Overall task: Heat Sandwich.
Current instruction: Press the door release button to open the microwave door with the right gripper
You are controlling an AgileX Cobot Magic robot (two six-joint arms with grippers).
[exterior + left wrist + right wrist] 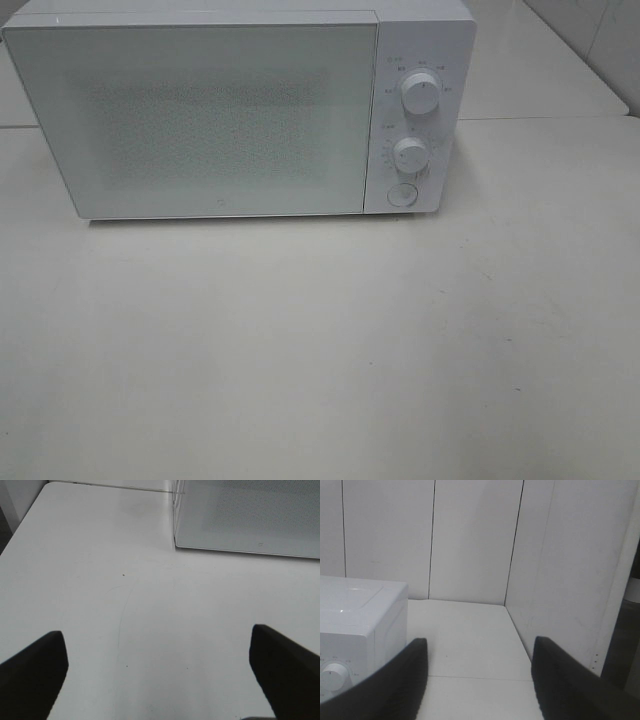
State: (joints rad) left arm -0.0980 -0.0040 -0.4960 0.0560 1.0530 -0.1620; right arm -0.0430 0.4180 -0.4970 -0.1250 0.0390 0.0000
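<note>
- White surfaces fill all three views, and we cannot tell where the sandwich is: none of them shows it.
- We see a white box-shaped microwave oven (200, 120) across the upper half of the high camera's frame, reaching from the upper left to right of centre.
- Its wide door of speckled, frosted grey-white glass (190, 115) is shut flush with the case.
- Right of the door sits the white control panel (435, 60). It carries a large round white upper knob (421, 92), a smaller round white lower knob (410, 153) and a round white button (401, 195) beneath them.
- An off-white matte table (320, 350) bears the oven and takes up the whole lower half of that frame.
- Our left gripper (160, 680) hangs above the table near the oven's front corner. Its dark fingers (35, 675) are spread wide with only tabletop between them.
- Our right gripper (477, 680) is beside the oven's control end, facing a white panelled wall (470, 540). Its dark fingers (395, 690) are also well apart and grip nothing.
</note>
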